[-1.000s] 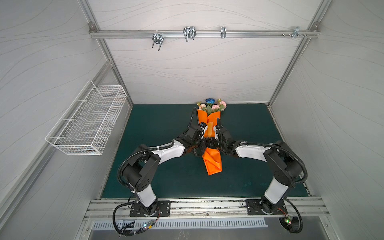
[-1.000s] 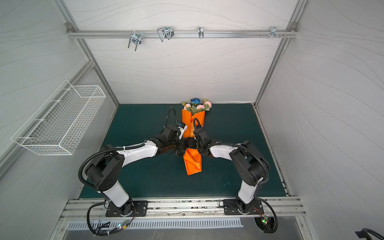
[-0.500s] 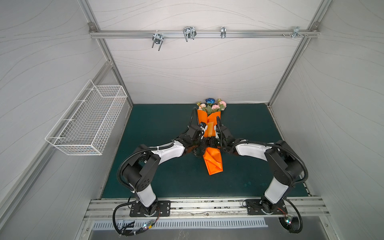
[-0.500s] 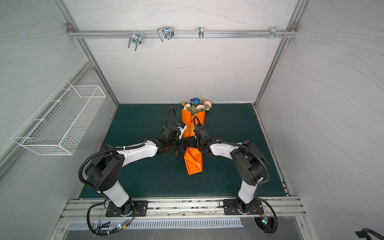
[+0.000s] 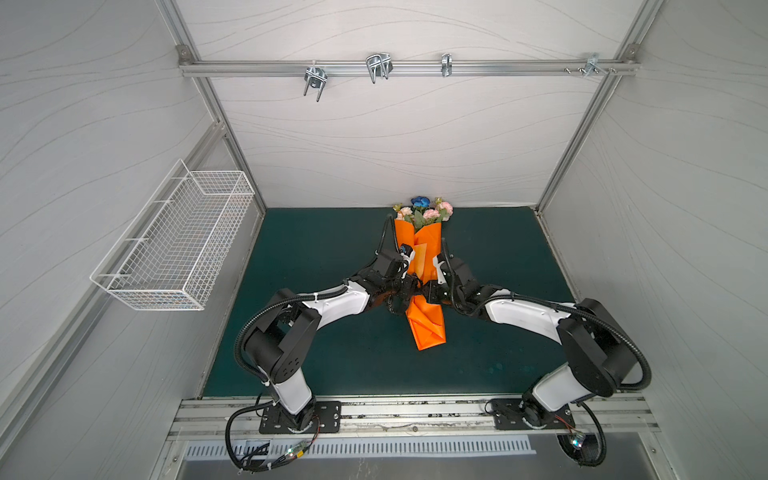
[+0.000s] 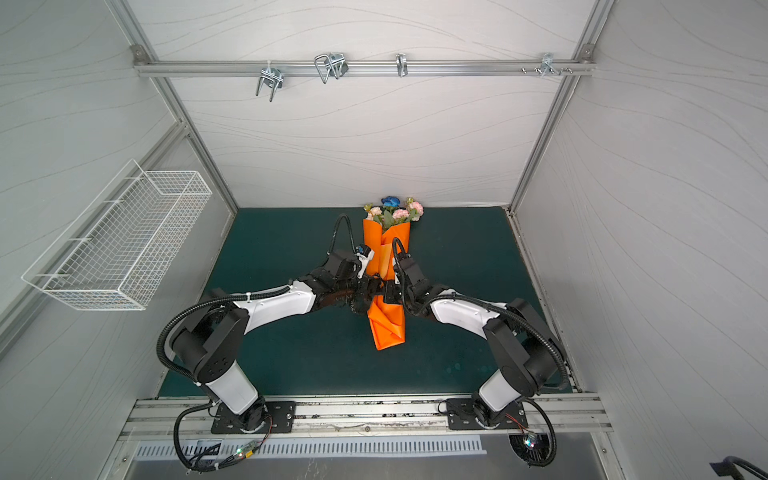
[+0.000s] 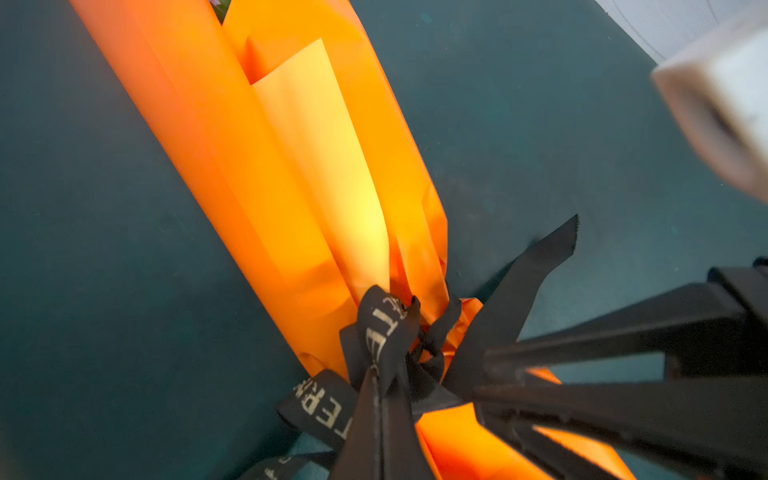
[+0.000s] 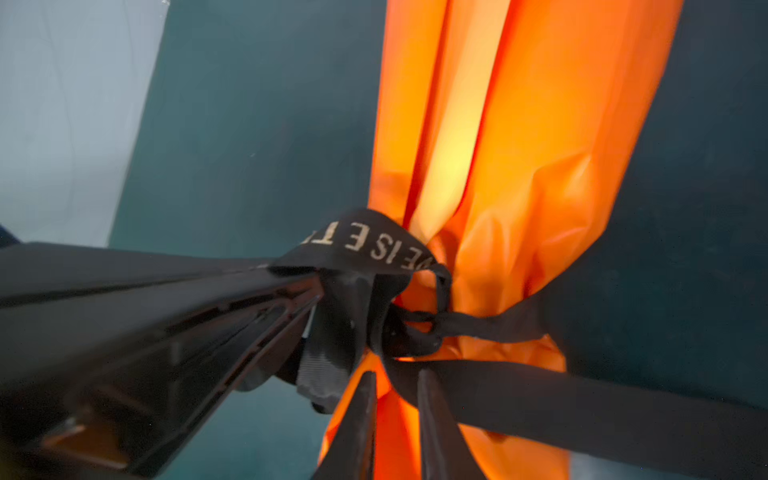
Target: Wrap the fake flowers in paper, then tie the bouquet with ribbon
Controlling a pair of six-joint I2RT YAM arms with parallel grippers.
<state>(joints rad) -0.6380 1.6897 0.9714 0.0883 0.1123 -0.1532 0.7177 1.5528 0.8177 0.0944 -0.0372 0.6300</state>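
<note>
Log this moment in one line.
left gripper: shut on ribbon | right gripper: fingers apart at knot | bouquet: wrapped, flat on mat

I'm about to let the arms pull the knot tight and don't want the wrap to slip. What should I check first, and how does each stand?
1. Left pincer shut on the black lettered ribbon: ok.
2. Right pincer gripping a ribbon end: not ok; its jaws stand apart.
3. Ribbon knotted around the orange wrapping paper at its waist: ok.
4. Bouquet of fake flowers seated in the paper, blooms showing at the far end: ok.
5. Paper lying flat on the green mat: ok.
</note>
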